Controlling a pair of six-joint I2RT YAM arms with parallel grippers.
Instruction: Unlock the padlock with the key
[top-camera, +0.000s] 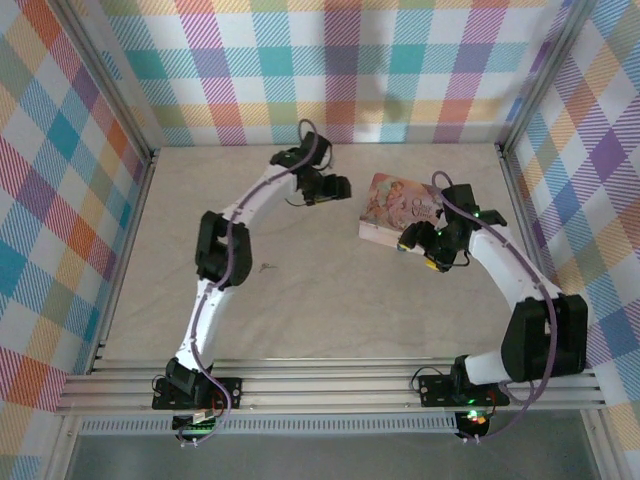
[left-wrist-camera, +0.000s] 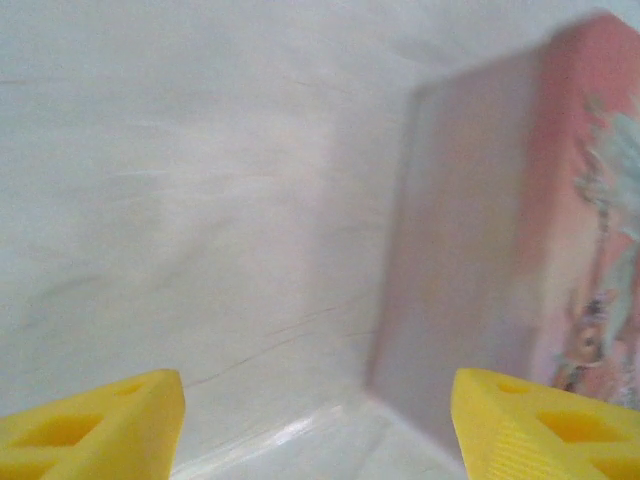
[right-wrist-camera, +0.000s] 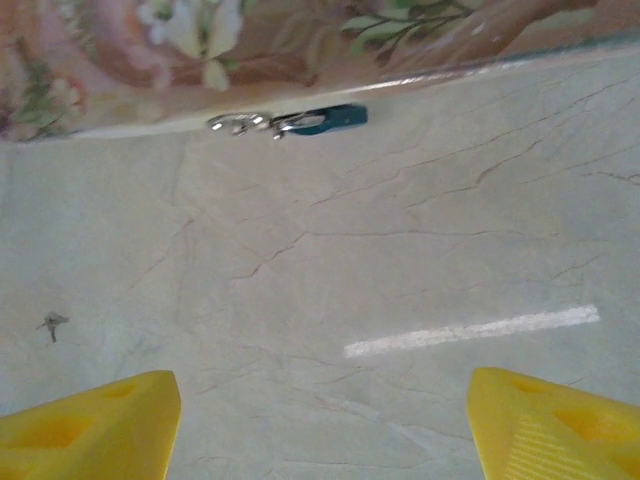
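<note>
The padlock (right-wrist-camera: 325, 120) is tiny, with a blue body and a silvery shackle (right-wrist-camera: 240, 123). It hangs from the clasp on the front of the pink picture box (right-wrist-camera: 300, 40). The key (right-wrist-camera: 50, 323) is a small dark speck lying on the table far to the left, and it is also seen on the open table (top-camera: 265, 266) beside the left arm. My right gripper (right-wrist-camera: 320, 430) hovers in front of the padlock, open, with bare table between its yellow fingertips (right-wrist-camera: 90, 420). My left gripper (left-wrist-camera: 320, 430) is open beside the box's side wall (left-wrist-camera: 470, 230), holding nothing.
The pink box (top-camera: 400, 205) lies right of centre, between my left gripper (top-camera: 345, 188) and my right gripper (top-camera: 418, 252). Aluminium rails and checked walls enclose the table (top-camera: 300, 320). A white streak (right-wrist-camera: 470, 330) marks the surface near the right fingertip.
</note>
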